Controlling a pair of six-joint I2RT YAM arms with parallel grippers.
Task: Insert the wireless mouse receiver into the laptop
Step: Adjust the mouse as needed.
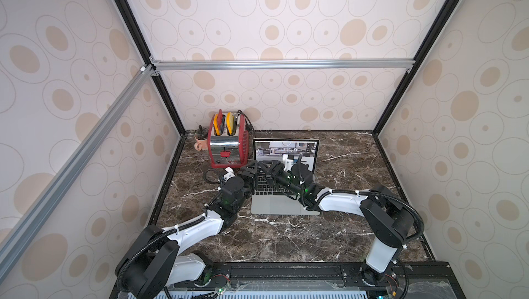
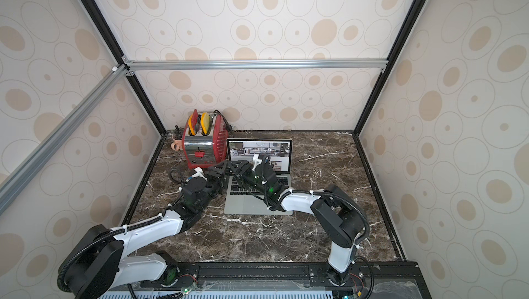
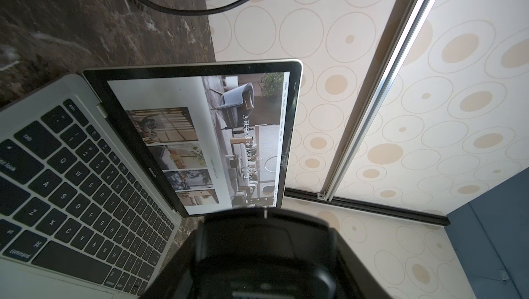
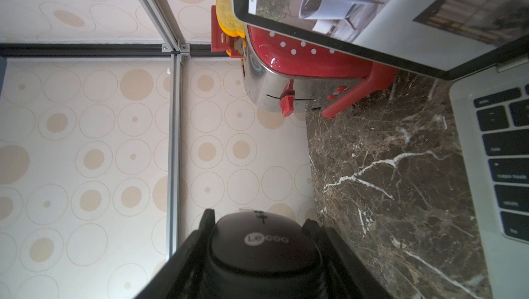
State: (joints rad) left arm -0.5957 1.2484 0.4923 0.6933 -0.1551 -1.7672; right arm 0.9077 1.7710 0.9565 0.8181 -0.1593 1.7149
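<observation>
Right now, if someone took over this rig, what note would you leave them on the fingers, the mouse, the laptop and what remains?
Left gripper: fingers shut on the black mouse, by the laptop's hinge corner on the toaster side.
Right gripper: fingers flank the same mouse; grip uncertain.
Laptop: open, screen lit.
Done: mouse in hand.
Left: receiver not clearly visible; free it and plug it into the laptop's side.
</observation>
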